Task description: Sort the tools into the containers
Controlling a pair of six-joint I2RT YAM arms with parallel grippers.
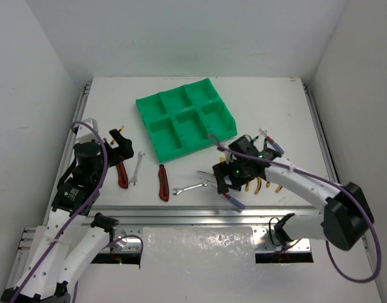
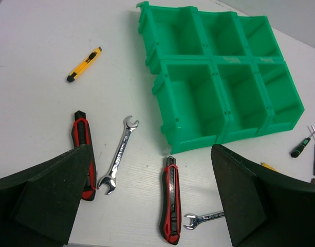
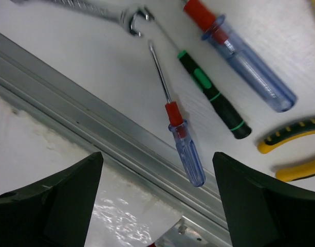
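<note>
The green tray (image 1: 185, 123) of six compartments lies at mid table and looks empty in the left wrist view (image 2: 224, 77). My left gripper (image 1: 120, 144) is open and empty above a red-handled knife (image 2: 82, 154), a silver wrench (image 2: 120, 154), a second red knife (image 2: 170, 198) and another wrench (image 2: 203, 218). A yellow knife (image 2: 84, 64) lies farther off. My right gripper (image 1: 226, 188) is open and empty (image 3: 157, 175) over a small blue-handled screwdriver (image 3: 185, 146). Beside it lie a green-black screwdriver (image 3: 214, 95), a bigger blue screwdriver (image 3: 244, 67) and yellow-handled pliers (image 3: 296, 149).
An aluminium rail (image 3: 95, 118) runs along the table's near edge, right under my right gripper. More thin screwdrivers (image 1: 269, 142) lie right of the tray. White walls close in the table on three sides.
</note>
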